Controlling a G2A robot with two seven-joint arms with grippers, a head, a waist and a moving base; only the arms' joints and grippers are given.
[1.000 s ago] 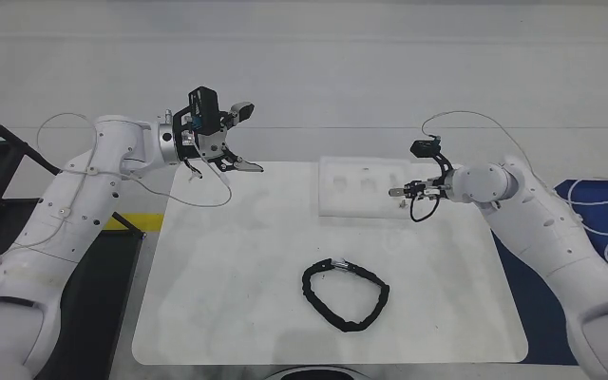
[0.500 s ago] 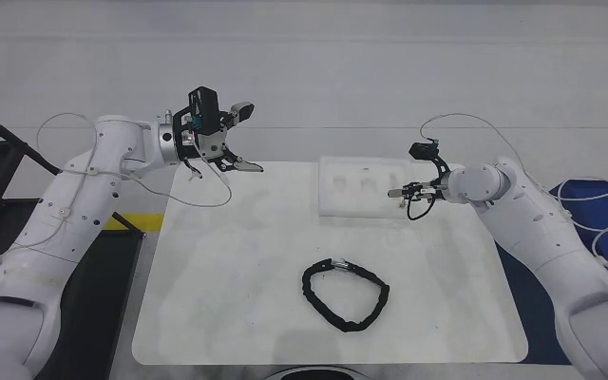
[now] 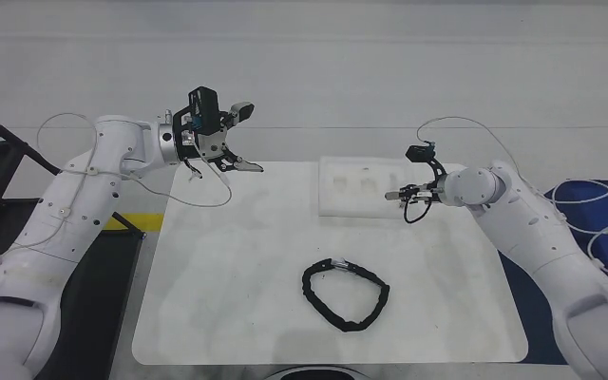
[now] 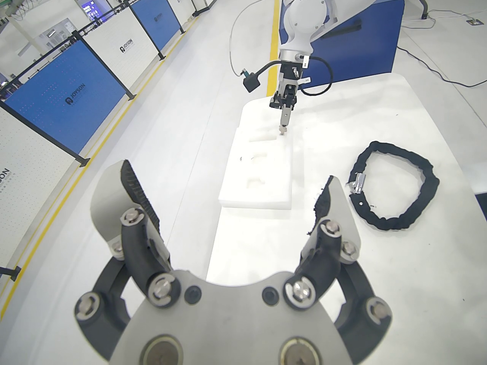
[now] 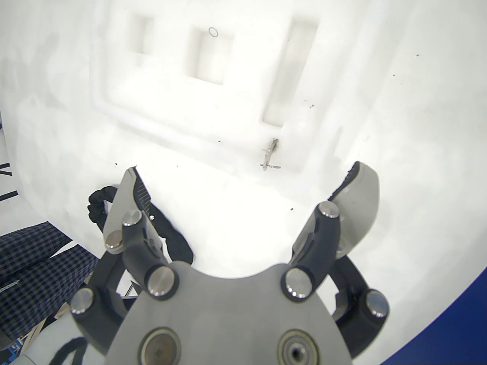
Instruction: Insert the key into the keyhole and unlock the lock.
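Note:
A black fabric-covered chain lock (image 3: 314, 290) lies looped on the white table, its silver lock body (image 4: 358, 182) at one end of the loop. A small metal key (image 5: 268, 155) lies on the rim of the white foam block (image 3: 356, 204) beside a long recess. My right gripper (image 5: 243, 170) is open just short of the key, low over the block's right end (image 3: 391, 195). The key is level with the gap between the fingers, which are not touching it. My left gripper (image 3: 252, 139) hangs open and empty above the table's far left corner.
The foam block (image 5: 243, 115) has several rectangular recesses; a small ring (image 5: 213, 32) lies in one. The white table (image 3: 237, 285) has rounded edges. Part of the chain (image 5: 173, 235) lies behind my right gripper. Blue partition panels (image 4: 76, 89) stand off the table.
My right gripper has edged slightly left over the foam block toward the key. The left arm and the chain lock have not moved.

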